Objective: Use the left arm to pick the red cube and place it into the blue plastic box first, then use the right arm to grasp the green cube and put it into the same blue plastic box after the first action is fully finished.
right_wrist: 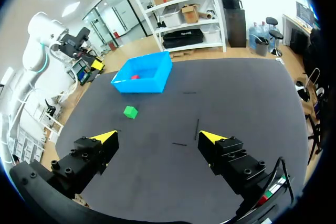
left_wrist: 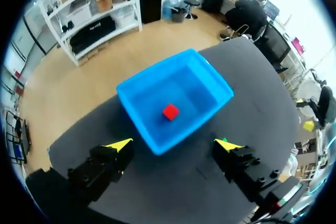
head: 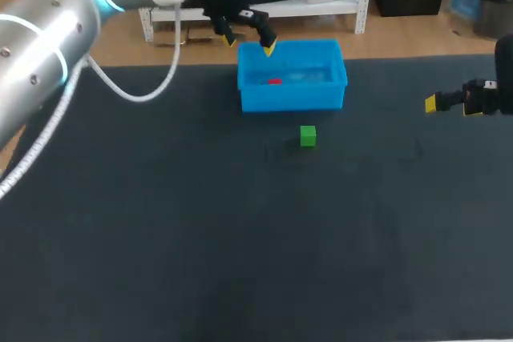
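The left tool (head: 248, 43) hangs above the far-left corner of the blue plastic box (head: 292, 98), released, with its two yellow-tipped fingers spread wide and nothing between them. In the left wrist view the box lies straight ahead of and below this tool. Its near corner points into the gap between the fingers, but neither finger touches it.

The red cube (left_wrist: 170, 112) sits on the floor of the box, near the middle, directly ahead of the left tool's open gap and well apart from both tips. It rests flat and does not lean on any wall.

The green cube (head: 308, 135) stands on the dark desk (head: 160, 238) outside the box, just beside the box's long outer wall on the side away from the left tool. A narrow strip of desk separates the cube from the wall. In the left wrist view only a sliver of green shows, just past one fingertip.

The right tool (right_wrist: 157, 136) is held well above the desk, well apart from both the box and the green cube. It too is released, its fingers wide apart and gripping nothing. From its own wrist view the green cube lies well ahead of it, slightly toward one finger's side. The box with the red cube inside is farther ahead, beyond the green cube.
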